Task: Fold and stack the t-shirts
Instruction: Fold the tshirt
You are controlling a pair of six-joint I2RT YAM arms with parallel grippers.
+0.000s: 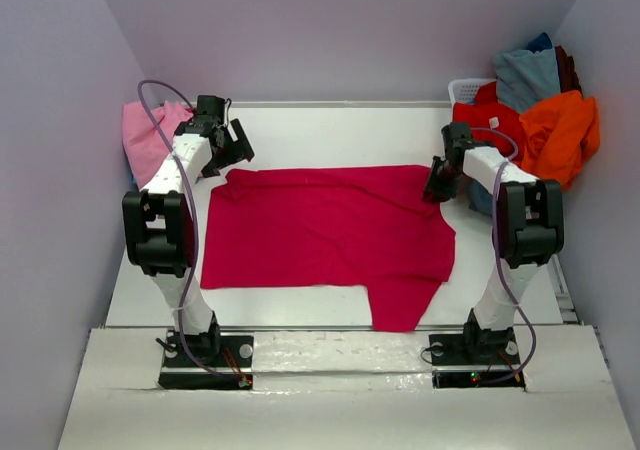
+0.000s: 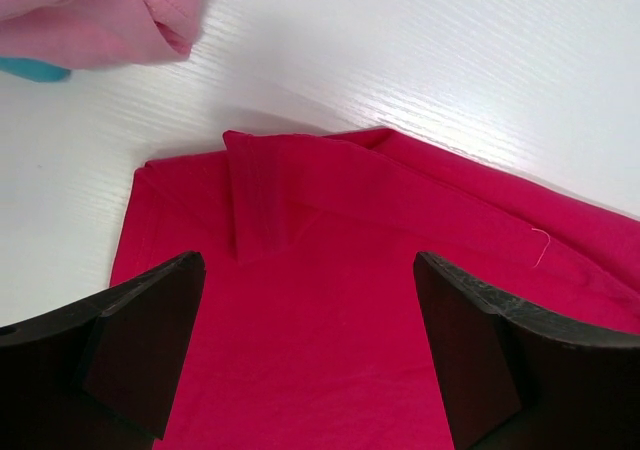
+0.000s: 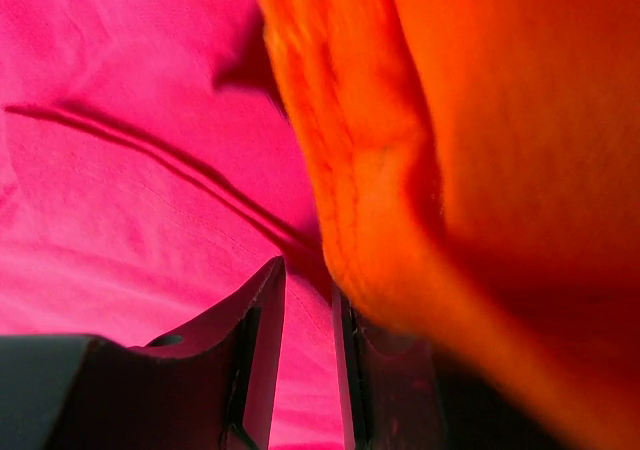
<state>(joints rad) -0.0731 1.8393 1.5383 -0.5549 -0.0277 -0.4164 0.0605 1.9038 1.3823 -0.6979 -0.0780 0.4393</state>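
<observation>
hovering over the crimson t-shirt [image 1: 330, 230], right tool [image 3: 308, 282]; left tool [image 2: 305, 270] spread wide.

Left arm [image 1: 178, 168], jaws spread wide; right arm [image 1: 492, 167], jaws nearly closed

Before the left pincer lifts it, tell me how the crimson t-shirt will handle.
Probably floppy: the crimson t-shirt lies flat, softly creased, with one edge folded over. It looks like thin cloth, so it is likely light and would sag from a single pinch. Pushed, it would probably bunch, not slide.

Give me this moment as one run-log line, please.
crimson t-shirt: spread on table | left gripper: open over its far-left corner | right gripper: nearly shut at right edge, grip unclear
</observation>
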